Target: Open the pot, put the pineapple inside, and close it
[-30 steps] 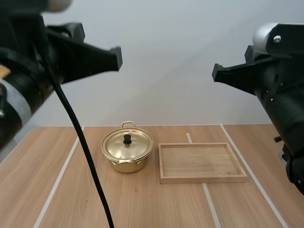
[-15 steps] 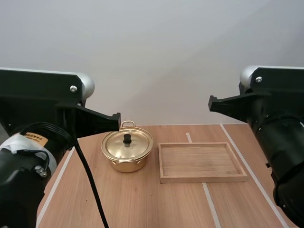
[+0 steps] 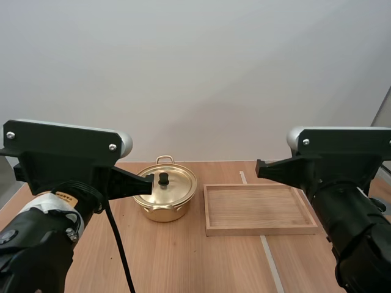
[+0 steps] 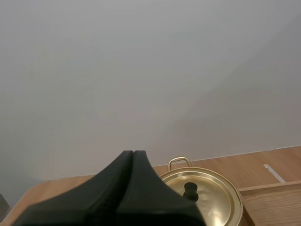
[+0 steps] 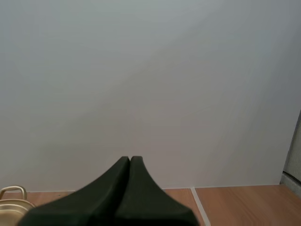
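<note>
A gold pot (image 3: 164,198) stands on the table left of centre, closed by its lid (image 3: 174,186) with a black knob (image 3: 164,179). My left gripper (image 3: 150,181) hovers in front of the pot's left side, well above the table. In the left wrist view its fingers (image 4: 133,153) lie together as one dark wedge, with the pot (image 4: 211,197) and knob (image 4: 190,189) beyond them. My right gripper (image 3: 259,169) hangs over the tray's right part. Its fingers (image 5: 130,159) are also pressed together, empty, and the pot's handle (image 5: 12,190) shows past them.
A shallow wooden tray (image 3: 259,229) lies right of the pot with nothing in it; its corner (image 4: 275,200) shows beside the pot in the left wrist view. Pale lines run along the wooden table (image 3: 183,262). A plain wall stands behind.
Both arms have come down and swung inward in the high view, so their gripper tips now sit lower, near the pot and tray. Pot and tray have not moved.
</note>
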`<move>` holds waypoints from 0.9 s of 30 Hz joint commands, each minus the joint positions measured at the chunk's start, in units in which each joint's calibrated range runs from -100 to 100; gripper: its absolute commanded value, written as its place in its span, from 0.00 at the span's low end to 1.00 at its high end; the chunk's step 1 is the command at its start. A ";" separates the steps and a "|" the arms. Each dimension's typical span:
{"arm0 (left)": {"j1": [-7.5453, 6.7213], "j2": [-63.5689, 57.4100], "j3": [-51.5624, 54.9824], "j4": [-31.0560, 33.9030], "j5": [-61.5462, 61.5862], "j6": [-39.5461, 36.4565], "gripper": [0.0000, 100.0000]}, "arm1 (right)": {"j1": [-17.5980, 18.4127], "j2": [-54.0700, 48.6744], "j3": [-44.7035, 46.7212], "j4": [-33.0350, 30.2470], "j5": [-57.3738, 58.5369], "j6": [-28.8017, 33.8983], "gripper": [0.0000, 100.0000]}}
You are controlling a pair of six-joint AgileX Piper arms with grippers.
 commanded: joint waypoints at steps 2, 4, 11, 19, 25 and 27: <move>0.08 -0.30 0.84 0.28 -0.19 -0.69 0.00 | -0.06 -0.43 1.26 0.10 0.48 -0.02 0.00; 0.08 -0.19 1.84 0.38 -0.05 -0.69 0.00 | -0.06 -0.43 1.23 0.10 0.04 -0.02 0.00; 0.08 -0.19 3.52 0.53 -0.05 -0.69 0.00 | -0.06 -0.43 1.23 0.10 -8.46 -0.02 0.00; 0.08 -0.19 3.52 0.75 -0.05 -0.59 0.00 | -0.06 -0.43 1.23 0.10 -12.95 -0.02 0.00; 0.08 -0.19 3.52 0.75 -0.05 -0.59 0.00 | -0.06 -0.43 1.23 0.10 -12.95 -0.02 0.00; 0.08 -0.19 3.64 0.75 -0.05 -0.59 0.00 | -0.20 -0.43 1.23 0.10 -12.96 -0.02 0.00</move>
